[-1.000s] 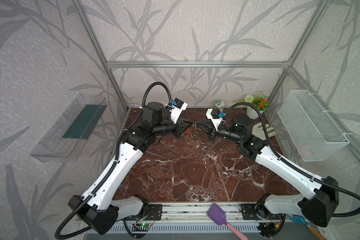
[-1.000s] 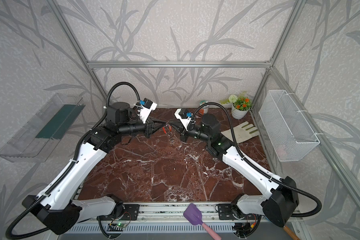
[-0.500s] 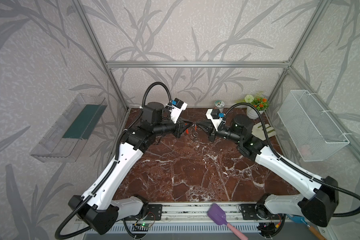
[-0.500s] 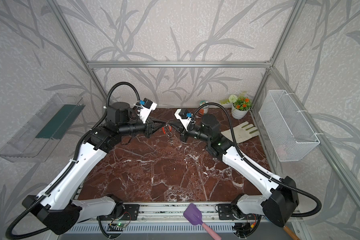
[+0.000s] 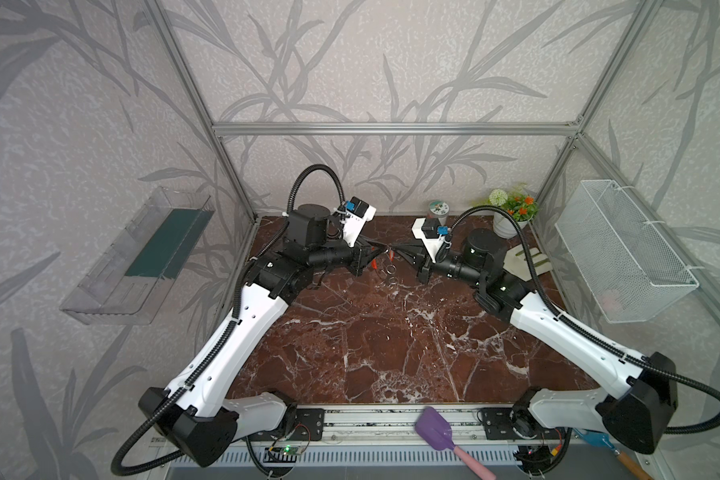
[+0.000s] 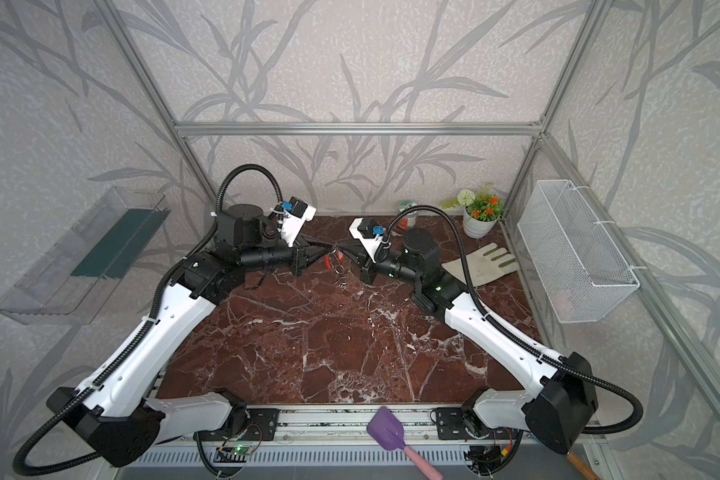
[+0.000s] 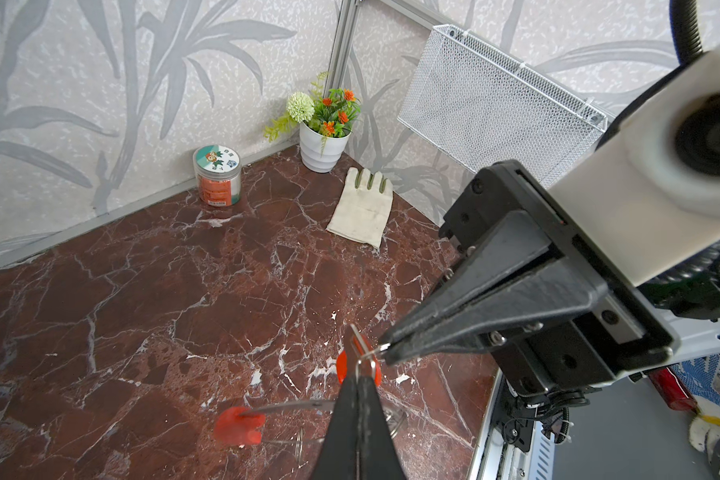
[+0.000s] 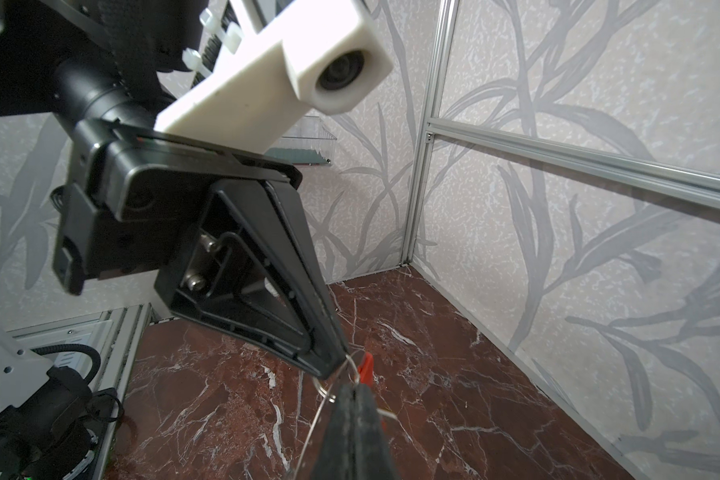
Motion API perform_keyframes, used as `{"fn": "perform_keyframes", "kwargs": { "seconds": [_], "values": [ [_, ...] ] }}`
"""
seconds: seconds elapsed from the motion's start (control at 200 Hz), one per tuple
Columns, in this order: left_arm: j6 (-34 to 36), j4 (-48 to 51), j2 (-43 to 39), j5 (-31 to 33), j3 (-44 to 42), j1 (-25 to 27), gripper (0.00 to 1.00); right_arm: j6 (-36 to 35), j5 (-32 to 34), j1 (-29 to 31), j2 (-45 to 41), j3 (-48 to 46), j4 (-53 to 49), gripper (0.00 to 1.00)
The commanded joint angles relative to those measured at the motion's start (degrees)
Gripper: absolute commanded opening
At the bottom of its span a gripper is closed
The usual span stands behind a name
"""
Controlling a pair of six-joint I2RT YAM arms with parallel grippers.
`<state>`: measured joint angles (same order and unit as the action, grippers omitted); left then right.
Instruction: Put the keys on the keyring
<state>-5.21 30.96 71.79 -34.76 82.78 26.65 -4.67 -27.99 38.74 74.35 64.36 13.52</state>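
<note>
In both top views, see left gripper [image 5: 381, 250] and right gripper [image 5: 398, 252] nose to nose in the air over the table [image 5: 391, 353], near the middle of its far edge, key tag [image 5: 389, 250] between the tips, red section of the keyring [image 5: 375, 263] hanging just under the left one. Too small there to read the jaws. Left wrist view: shows left jaws pinched flat, apparently on the band of the keyring [image 7: 240, 424], red section off to one side; shows right gripper [image 7: 385, 349] nipping the thin wire ring of the key tag [image 7: 342, 368], jaws closed to a sliver. Right wrist view: confirms both pairs pressed together, key tag [image 8: 366, 368] just behind the right tips, wire ring touching the left fingertips [image 8: 329, 357]. Looks not yet threaded; cannot tell where the band's opening sits. Risks from here: loses the tiny ring from a fingertip pinch if either arm drifts sideways, dropping the tag onto the table; twists the springy band under a pull and misses its open end; knocks tip against tip, given no clearance between them.
</note>
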Motion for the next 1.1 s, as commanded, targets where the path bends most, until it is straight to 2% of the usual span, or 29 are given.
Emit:
{"fn": "perform_keyframes", "kwargs": {
  "seconds": [0.0,0.56,0.91,0.975,1.095],
  "values": [
    [-0.32,-1.45,-0.07,1.49,1.82,0.15,0.00,-0.37,-3.56,0.46,-0.61,-0.29,0.72,0.00],
    [-1.59,-3.63,-1.12,4.05,0.85,0.11,0.00,0.28,-4.86,0.99,-0.79,-1.21,-0.69,0.00],
    [-4.37,-10.02,-3.18,3.54,-2.32,0.09,0.00,2.62,-1.78,1.07,-1.07,-2.35,0.97,0.00],
    [-5.39,-12.32,-3.66,2.82,-3.70,0.15,0.00,3.72,-0.46,1.07,-1.28,-2.72,1.95,0.19],
    [-7.46,-16.04,-4.10,2.50,-5.84,0.11,0.00,5.35,2.73,0.58,-2.45,-3.57,3.89,0.21]
  ]
}}
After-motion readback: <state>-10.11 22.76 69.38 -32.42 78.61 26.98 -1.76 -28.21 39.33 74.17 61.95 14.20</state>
